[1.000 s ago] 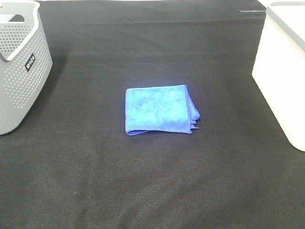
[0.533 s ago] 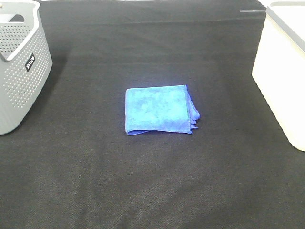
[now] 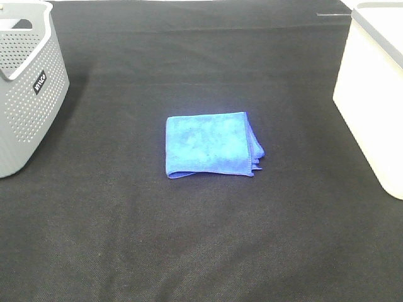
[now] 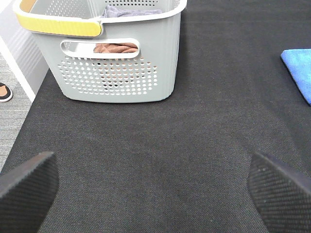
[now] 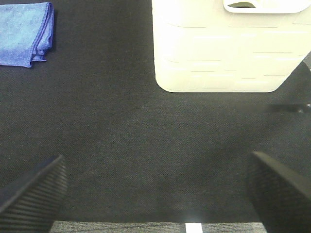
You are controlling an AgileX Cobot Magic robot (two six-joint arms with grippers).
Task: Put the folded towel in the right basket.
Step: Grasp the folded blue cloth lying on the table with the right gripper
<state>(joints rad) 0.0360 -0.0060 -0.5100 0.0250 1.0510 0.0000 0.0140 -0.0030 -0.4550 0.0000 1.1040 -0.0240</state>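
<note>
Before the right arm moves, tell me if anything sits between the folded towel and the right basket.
Nothing visible does. The folded towel lies flat mid-table, and only bare black cloth separates it from the white right basket. The open right gripper also has only cloth between it and the towel.

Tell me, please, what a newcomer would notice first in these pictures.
The bright blue folded towel stands out, lying alone in the middle of the black table. A grey perforated basket stands at the far left and a white basket at the far right, both apart from the towel.
</note>
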